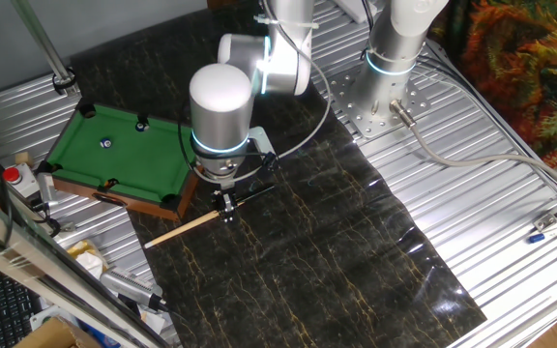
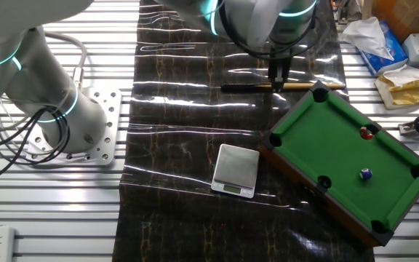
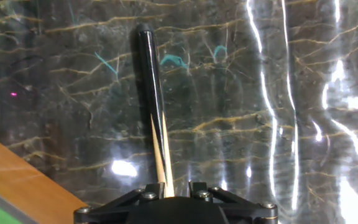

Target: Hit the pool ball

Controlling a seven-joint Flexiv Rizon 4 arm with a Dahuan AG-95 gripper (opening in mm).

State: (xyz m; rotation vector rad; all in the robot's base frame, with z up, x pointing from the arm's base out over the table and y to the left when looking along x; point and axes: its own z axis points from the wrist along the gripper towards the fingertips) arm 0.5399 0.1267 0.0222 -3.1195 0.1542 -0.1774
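A small pool table [image 1: 114, 159] [image 2: 340, 145] with green felt and a wooden frame stands at the edge of the black marbled mat. On its felt lie a blue pool ball [image 1: 105, 143] [image 2: 366, 175] and a red one [image 2: 366, 132] next to a side pocket. A cue [image 1: 182, 229] [image 2: 246, 87] [image 3: 151, 81] with a pale wooden shaft and black butt lies flat on the mat beside the table's corner. My gripper [image 1: 226, 205] [image 2: 278, 81] [image 3: 176, 186] is lowered over its middle. The fingers straddle the shaft; the jaws stand open, with a gap on one side.
A silver scale [image 2: 236, 169] sits on the mat beside the pool table. A second arm's base [image 1: 395, 58] [image 2: 49, 94] is bolted to the metal tabletop. A red-button box [image 1: 13, 176] and loose clutter [image 2: 398, 69] lie round the pool table's far sides.
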